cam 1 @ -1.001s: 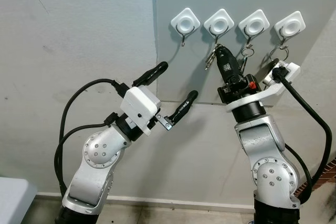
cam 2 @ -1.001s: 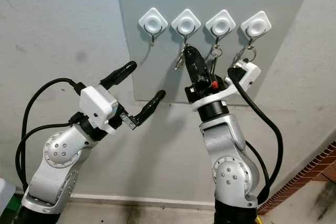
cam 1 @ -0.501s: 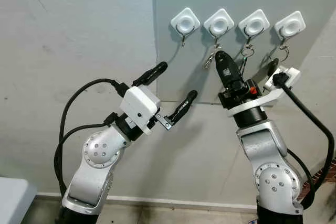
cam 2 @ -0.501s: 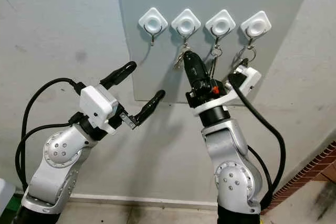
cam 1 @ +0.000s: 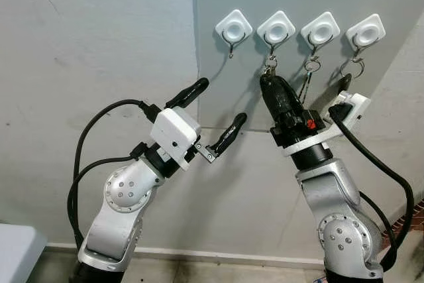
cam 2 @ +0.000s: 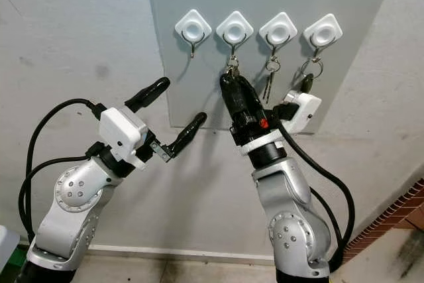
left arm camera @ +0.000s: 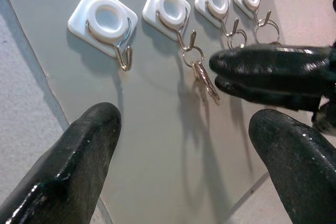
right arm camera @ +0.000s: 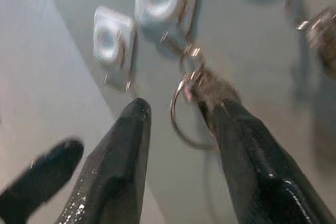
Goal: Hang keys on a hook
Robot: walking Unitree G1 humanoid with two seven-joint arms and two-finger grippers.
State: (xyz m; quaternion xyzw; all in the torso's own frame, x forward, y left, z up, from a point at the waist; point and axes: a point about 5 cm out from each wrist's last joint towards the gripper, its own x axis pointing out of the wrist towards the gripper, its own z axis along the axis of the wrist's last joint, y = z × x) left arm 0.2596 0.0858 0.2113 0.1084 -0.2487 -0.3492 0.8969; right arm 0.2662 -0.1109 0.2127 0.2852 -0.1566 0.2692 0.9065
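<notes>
Four white hook mounts sit in a row on a grey panel [cam 1: 225,91]. A key set [cam 1: 269,65] hangs by its ring from the second hook [cam 1: 275,29]. My right gripper [cam 1: 268,81] points up just beneath it, its fingers open by a narrow gap. In the right wrist view the key ring [right arm camera: 184,121] lies between the fingertips and the keys [right arm camera: 212,87] touch one finger's tip. My left gripper [cam 1: 222,101] stands wide open to the left, below the bare first hook [left arm camera: 124,56], holding nothing.
More keys hang on the third hook [cam 1: 309,69] and the fourth hook [cam 1: 356,67]. The right arm's black cable [cam 1: 387,170] loops out to the right. A white object [cam 1: 13,250] sits low at the left, and brickwork [cam 2: 397,213] shows low at the right.
My right gripper has swung left and dropped a little, from between the second and third hooks to right under the second. The keys that stuck out sideways now hang straight. The left arm is still.
</notes>
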